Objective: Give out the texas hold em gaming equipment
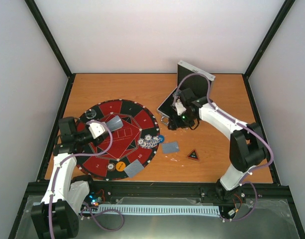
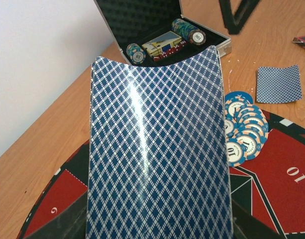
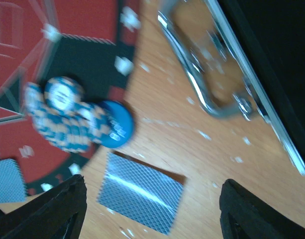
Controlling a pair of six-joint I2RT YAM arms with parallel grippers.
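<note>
Nearest the arm bases, one card (image 1: 134,168) lies face down on the near rim of the mat (image 1: 100,162), with a yellow disc (image 1: 121,166) just beside it. That reads as one player's place already served.

Over the mat's left half, the left gripper (image 1: 108,124) is closed on a second card (image 2: 157,149). The pinch bows the card along its length so that it fills the wrist view and hides the fingers. Held out over the mat like this, it looks meant for another seat. A clear disc (image 1: 90,114) sits on the mat's far left rim.

At the mat's right edge a spilled row of chips (image 1: 149,141) leans against a blue disc (image 1: 160,139), probably a bank to share out from. Just past the rim, a third card (image 1: 170,147) and the triangle marker (image 1: 193,155) lie apart on the bare tabletop (image 1: 217,164).

Farther back, the right gripper (image 3: 153,186) hovers near the handle (image 3: 207,84) of the open case (image 1: 194,79). Its fingers are spread wide with nothing between them. I judge it is free to fetch more, since stacks (image 2: 189,31) and a boxed deck (image 2: 162,45) sit in the tray.
</note>
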